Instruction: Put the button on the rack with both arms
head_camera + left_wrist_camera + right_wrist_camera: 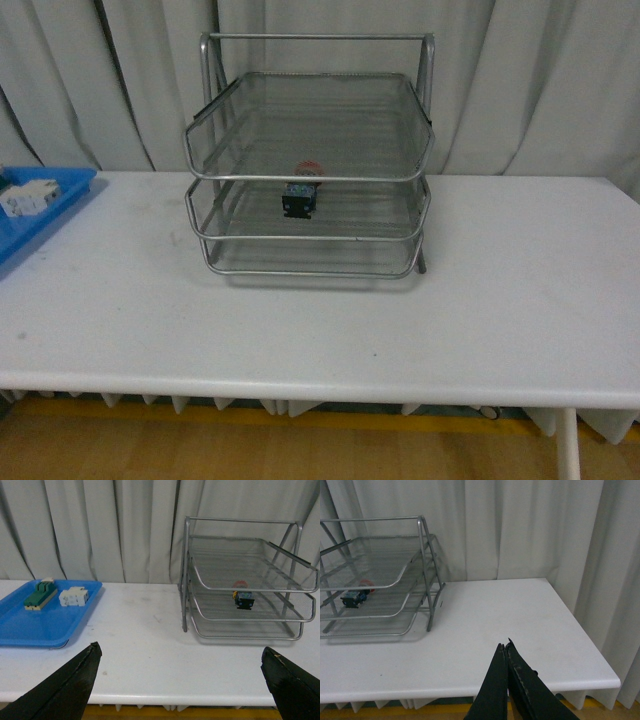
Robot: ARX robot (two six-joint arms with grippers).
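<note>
Silver wire rack (310,160) stands on my white table (480,300); the button (301,192) lies on its middle tier, red cap rearward. I read no legible writing anywhere. Left gripper (180,680) spread wide, holding nothing. Right gripper (506,652) pressed closed, holding nothing. Blue tray (30,625) carries a green-and-cream block (40,595) and a white block (74,597).

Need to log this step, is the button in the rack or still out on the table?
In. The button lies on the middle tier of the rack, tipped on its side, red cap toward the back.
</note>
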